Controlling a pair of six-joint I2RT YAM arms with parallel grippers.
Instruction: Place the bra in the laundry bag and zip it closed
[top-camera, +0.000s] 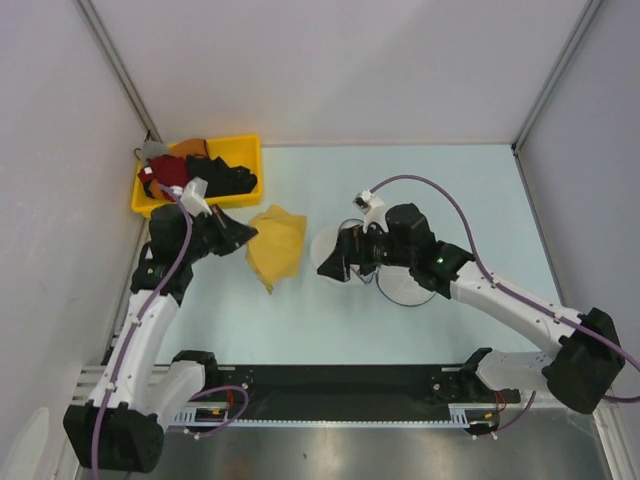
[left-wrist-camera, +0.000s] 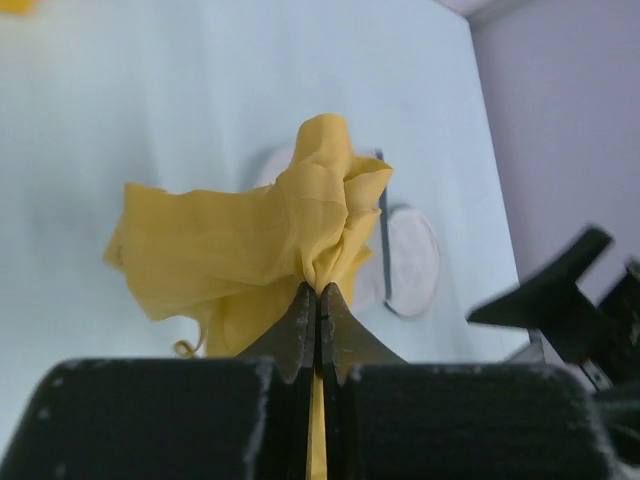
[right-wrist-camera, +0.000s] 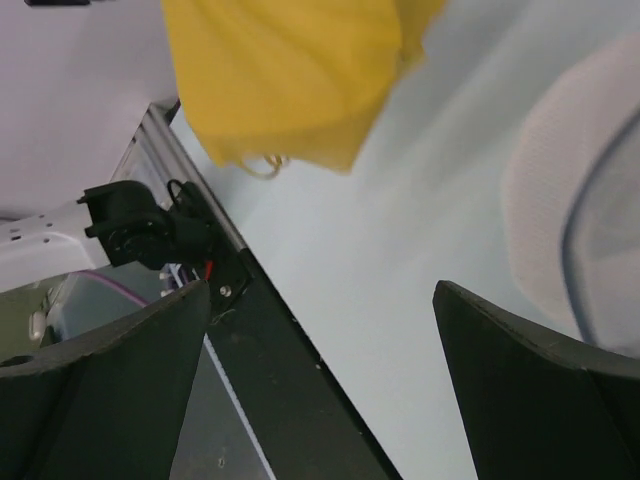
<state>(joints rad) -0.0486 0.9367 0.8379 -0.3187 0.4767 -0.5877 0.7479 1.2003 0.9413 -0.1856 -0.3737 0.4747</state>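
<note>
The yellow bra (top-camera: 275, 245) hangs bunched from my left gripper (top-camera: 243, 236), left of the table's middle. In the left wrist view the jaws of that gripper (left-wrist-camera: 318, 292) are pressed together on a fold of the bra (left-wrist-camera: 250, 245). The white mesh laundry bag (top-camera: 408, 287) lies open on the table to the right, partly under my right arm; it also shows in the left wrist view (left-wrist-camera: 412, 262) behind the bra. My right gripper (top-camera: 330, 268) is open and empty, over the left part of the bag. The right wrist view shows its wide-apart fingers (right-wrist-camera: 322, 290), the bra (right-wrist-camera: 290, 70) above and the bag (right-wrist-camera: 560, 220) at right.
A yellow plastic bin (top-camera: 247, 149) with several dark, red and orange garments (top-camera: 215, 178) stands at the back left. White walls close the left, back and right sides. A black rail (top-camera: 340, 380) runs along the near edge.
</note>
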